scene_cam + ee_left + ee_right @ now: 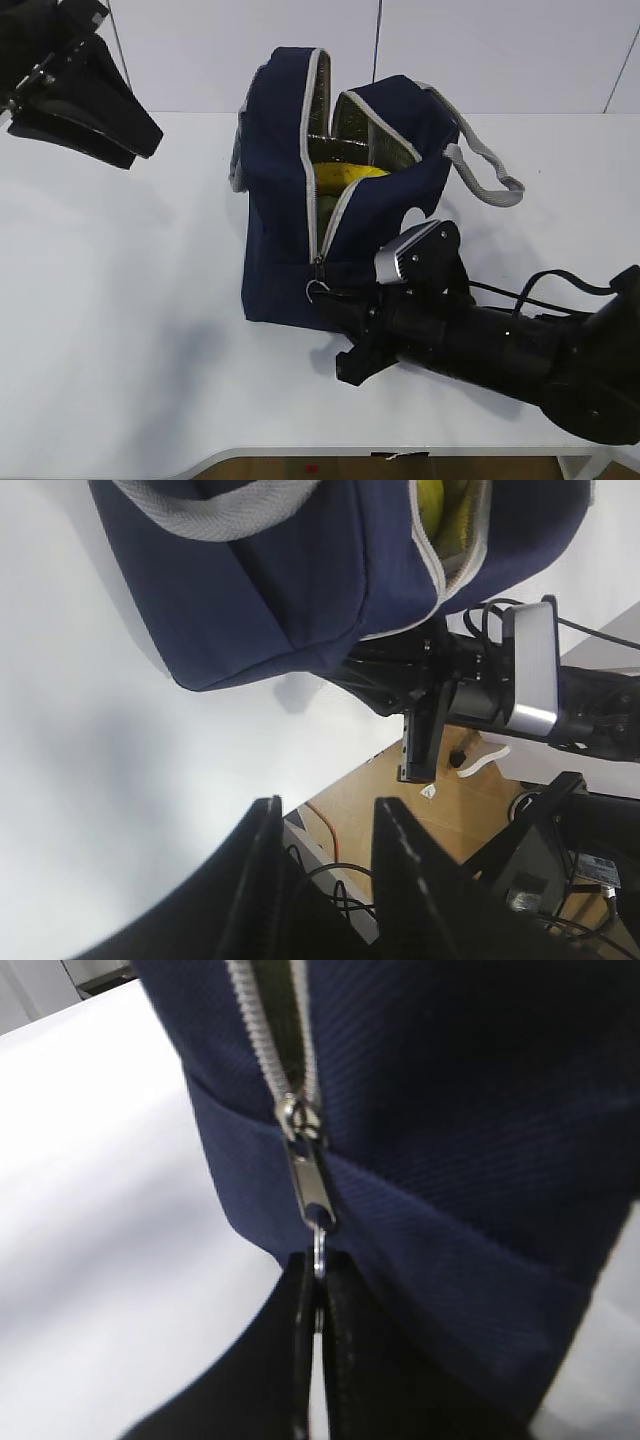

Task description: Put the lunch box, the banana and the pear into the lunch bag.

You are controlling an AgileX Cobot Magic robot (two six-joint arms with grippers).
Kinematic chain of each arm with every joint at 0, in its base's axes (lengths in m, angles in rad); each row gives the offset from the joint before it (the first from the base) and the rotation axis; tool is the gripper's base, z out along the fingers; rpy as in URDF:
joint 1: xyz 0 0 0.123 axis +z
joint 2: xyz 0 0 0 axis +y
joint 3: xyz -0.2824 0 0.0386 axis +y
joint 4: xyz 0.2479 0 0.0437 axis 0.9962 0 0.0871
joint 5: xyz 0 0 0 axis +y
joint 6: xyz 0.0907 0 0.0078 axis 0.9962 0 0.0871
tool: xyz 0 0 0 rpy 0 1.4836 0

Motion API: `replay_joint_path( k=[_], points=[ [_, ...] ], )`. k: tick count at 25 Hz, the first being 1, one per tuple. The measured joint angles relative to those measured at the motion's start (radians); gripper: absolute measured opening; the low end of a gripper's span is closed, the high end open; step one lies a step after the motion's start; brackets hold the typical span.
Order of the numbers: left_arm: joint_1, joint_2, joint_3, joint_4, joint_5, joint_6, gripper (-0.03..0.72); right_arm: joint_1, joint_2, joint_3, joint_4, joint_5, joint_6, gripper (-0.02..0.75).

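The right claw [318, 1305] is clamped on the ring pull [318, 1250] low on the navy lunch bag [285, 250] standing open on the worktop [120, 300] — banana [345, 176] visible inside — so a steady pull along the zipper's line seems wisest.

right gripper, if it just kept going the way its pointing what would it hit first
The right gripper is shut on the ring pull of the zipper, pointing at the lunch bag. Going straight on, it would probably press into the bag's navy front just past the slider.
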Motion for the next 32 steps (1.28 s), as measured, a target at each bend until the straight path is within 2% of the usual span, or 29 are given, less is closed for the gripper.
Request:
replay_joint_path(
  k=[8, 18, 23, 32],
  points=[
    [0.0, 0.0, 0.0, 0.0, 0.0, 0.0, 0.236, 0.0, -0.119, 0.043, -0.05, 0.11, 0.055, 0.006],
    [0.0, 0.0, 0.0, 0.0, 0.0, 0.0, 0.236, 0.0, -0.33, 0.053, -0.203, 0.26, 0.252, 0.006],
    [0.0, 0.0, 0.0, 0.0, 0.0, 0.0, 0.236, 0.0, -0.452, 0.055, -0.222, 0.37, 0.275, 0.006],
    [0.0, 0.0, 0.0, 0.011, 0.0, -0.001, 0.236, 0.0, -0.529, -0.042, -0.321, 0.509, 0.348, 0.006]
  ],
)
